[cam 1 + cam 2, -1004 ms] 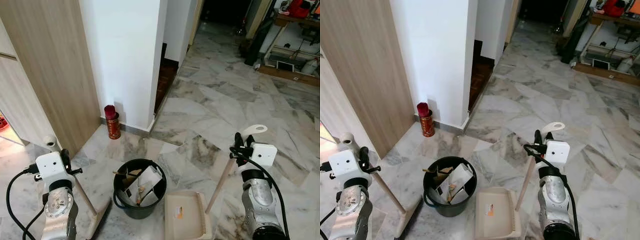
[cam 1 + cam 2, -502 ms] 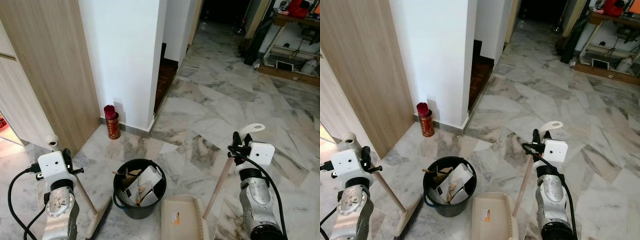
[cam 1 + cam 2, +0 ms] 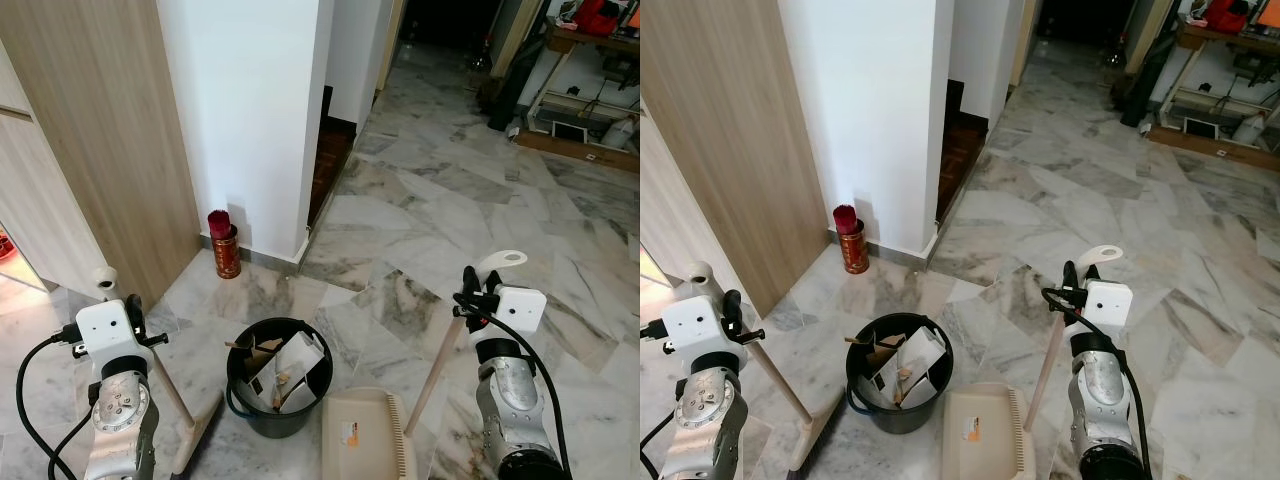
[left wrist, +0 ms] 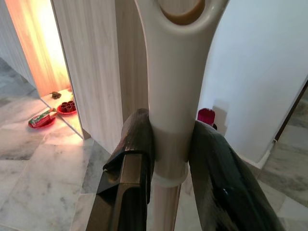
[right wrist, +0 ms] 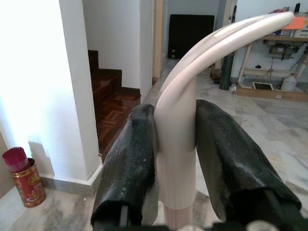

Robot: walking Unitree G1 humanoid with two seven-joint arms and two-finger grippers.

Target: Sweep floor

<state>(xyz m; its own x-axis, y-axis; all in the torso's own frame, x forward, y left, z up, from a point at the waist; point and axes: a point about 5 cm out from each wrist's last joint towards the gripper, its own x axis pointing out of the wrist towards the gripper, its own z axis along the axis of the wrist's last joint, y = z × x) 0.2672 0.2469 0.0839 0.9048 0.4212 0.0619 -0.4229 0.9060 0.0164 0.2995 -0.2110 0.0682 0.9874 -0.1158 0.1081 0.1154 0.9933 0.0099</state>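
Left gripper (image 4: pixel 168 163) fingers clamp the broom (image 3: pixel 168 385), head on floor left of bin (image 3: pixel 279 377); right gripper (image 5: pixel 175 159) clamps the dustpan (image 3: pixel 365 440) handle, pan right of bin.

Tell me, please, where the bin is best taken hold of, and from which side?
Grip the bin's rim on its near-left arc, coming down from above: it stands upright and open-topped, and paper and card fill the middle and far right. A judgement only.

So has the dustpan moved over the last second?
Yes. Against the black bin, which has stayed put, the dustpan has slid toward the robot's left and closer to the robot, carried by the right tool.
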